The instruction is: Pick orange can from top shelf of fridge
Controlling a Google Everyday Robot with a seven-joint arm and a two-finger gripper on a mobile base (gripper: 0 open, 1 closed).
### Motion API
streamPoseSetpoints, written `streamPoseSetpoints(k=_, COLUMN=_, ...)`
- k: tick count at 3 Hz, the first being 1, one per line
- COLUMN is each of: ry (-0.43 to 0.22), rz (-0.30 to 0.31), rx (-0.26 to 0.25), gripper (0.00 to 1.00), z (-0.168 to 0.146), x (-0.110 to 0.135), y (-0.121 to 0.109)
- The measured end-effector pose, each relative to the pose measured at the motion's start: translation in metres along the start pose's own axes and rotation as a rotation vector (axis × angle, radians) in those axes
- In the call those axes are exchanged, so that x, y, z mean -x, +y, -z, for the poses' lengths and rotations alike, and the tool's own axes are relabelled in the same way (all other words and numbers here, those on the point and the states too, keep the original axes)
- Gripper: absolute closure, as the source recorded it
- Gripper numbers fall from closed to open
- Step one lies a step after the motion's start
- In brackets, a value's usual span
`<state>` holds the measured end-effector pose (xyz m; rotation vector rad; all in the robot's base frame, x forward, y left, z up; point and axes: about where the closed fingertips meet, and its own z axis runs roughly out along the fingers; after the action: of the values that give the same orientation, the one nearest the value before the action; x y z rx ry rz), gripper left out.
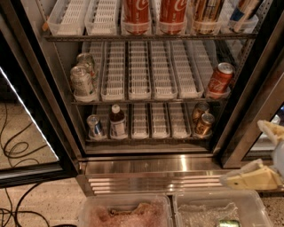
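Bins (124,212) of clear plastic sit side by side along the nearest edge. Dark cables (13,148) lie on the speckled floor (40,199) to their left.

End effector (242,152): located low at the right edge, outside the fridge (26,88), in front of its right frame post and roughly level with the stainless-steel base (146,166). Its two pale fingers (250,178) are spread apart and grip nothing.

Bottom rack (146,141): a blue-and-silver can (94,126) and a white-capped bottle (117,122) stand at the left. Two bronze cans (204,124) stand at the right, one behind the other.

Middle rack (146,102): two silver-grey cans (82,82) stand at the left. One red can (220,78) stands at the right, leaning.

Top shelf (151,37): the nearest and highest level, fitted with white slotted lanes (71,15).

Orange can (208,14): stands at the front of a lane right of centre on the top shelf.
- Neighbours: two red Coca-Cola cans (136,15) are just beside it on its left. A blue-and-white item (242,11) is on its right.
- Orientation: upright, long axis vertical, base down on the lane.
- Upper end: cut off by the top edge of the view.
- Markings: dark vertical stripes face the door opening.
- Relation to the end effector: well apart, with the end effector below and to the right.
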<state>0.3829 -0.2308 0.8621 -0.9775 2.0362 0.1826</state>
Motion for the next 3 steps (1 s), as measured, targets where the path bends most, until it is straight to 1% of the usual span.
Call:
streamPoseSetpoints(k=1, ry=-0.066, rz=-0.070, rx=-0.061, gripper=0.00, z=0.0006, x=0.0157, y=-0.0020)
streamPoseSetpoints(k=2, ry=-0.067, rz=-0.071, rx=-0.061, gripper=0.00, z=0.0006, x=0.0158, y=-0.0020)
streamPoseSetpoints(k=3, ry=-0.129, rz=-0.135, rx=-0.116, gripper=0.00, z=-0.0021, x=0.0218, y=-0.0060)
